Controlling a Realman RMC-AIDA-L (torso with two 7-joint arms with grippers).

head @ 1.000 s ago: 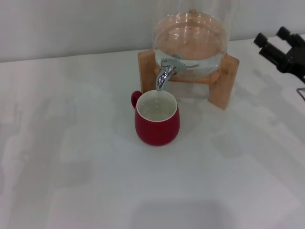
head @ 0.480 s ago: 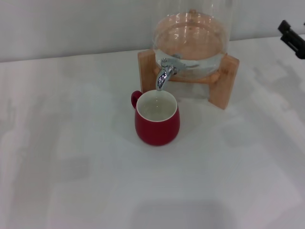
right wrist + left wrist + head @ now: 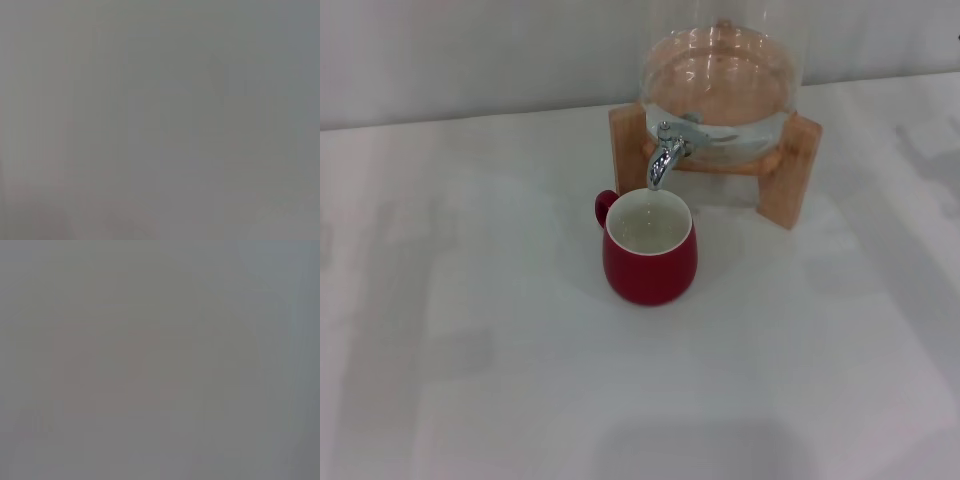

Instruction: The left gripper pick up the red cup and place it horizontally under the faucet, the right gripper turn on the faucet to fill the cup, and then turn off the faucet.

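Note:
The red cup [image 3: 650, 250] stands upright on the white table, its cream inside open upward and its small handle pointing back left. Directly above its rim hangs the spout of the chrome faucet [image 3: 666, 155], fixed to a clear glass dispenser [image 3: 720, 85] on a wooden stand [image 3: 795, 170]. No stream shows from the spout. Neither gripper appears in the head view. Both wrist views show only a flat grey field with nothing recognisable.
The white table [image 3: 470, 330] stretches out to the left, right and front of the cup. A pale wall runs behind the dispenser.
The right gripper, seen at the upper right edge a second ago, has drawn back to the right and left the head view. The cup and faucet have not moved.

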